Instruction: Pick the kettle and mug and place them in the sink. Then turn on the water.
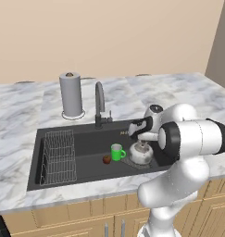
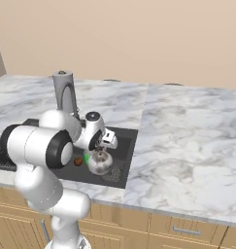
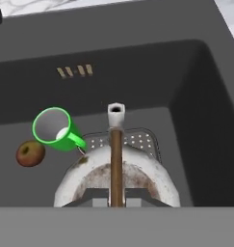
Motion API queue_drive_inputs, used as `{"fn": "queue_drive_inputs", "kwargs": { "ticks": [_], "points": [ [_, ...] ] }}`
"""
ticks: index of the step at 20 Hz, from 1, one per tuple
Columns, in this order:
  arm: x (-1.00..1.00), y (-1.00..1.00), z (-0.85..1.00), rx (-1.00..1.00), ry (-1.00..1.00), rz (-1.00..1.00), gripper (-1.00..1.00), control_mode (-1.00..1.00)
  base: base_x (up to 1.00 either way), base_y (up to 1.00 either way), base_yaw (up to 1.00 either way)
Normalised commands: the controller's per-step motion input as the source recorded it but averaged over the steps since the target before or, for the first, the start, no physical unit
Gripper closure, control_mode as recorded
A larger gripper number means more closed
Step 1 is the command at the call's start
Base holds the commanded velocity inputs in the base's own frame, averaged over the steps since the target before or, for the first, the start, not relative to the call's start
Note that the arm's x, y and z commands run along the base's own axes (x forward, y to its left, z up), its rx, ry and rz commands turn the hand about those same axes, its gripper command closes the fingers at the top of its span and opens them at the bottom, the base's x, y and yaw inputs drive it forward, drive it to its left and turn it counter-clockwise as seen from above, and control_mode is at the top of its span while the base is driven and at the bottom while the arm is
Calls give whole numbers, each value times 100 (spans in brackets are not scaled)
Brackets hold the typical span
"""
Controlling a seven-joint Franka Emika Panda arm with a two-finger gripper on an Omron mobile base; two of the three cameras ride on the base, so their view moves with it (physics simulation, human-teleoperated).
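Observation:
The silvery kettle (image 1: 140, 153) (image 2: 100, 163) (image 3: 142, 178) rests on the floor of the dark sink (image 1: 86, 134) (image 2: 126, 138) (image 3: 137, 48), over the drain grid. My gripper (image 1: 138, 138) (image 2: 101, 151) (image 3: 117, 200) hangs right above it, shut on the kettle's thin brown arched handle. The green mug (image 1: 116, 152) (image 2: 86, 158) (image 3: 56, 129) stands in the basin just left of the kettle, close to it or touching, with its pale inside showing. No water runs from the faucet (image 1: 99, 104) (image 2: 66, 97).
A small brown round fruit (image 1: 106, 159) (image 2: 78, 161) (image 3: 30, 153) lies in the basin beside the mug. A wire rack (image 1: 58, 155) fills the sink's left part. A paper-towel roll (image 1: 71, 94) stands on the marble counter behind the sink.

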Motion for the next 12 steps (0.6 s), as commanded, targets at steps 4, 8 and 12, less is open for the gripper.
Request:
{"fn": "queue_drive_inputs", "kwargs": {
  "ticks": [4, 8, 12],
  "points": [
    [0, -15, -39, 0, 11, 0, 100, -100, 0, 0, 0],
    [0, -13, -28, 0, 6, 0, 100, -100, 0, 0, 0],
    [0, -7, -22, 0, 5, 0, 100, -100, 0, 0, 0]
  ]
}}
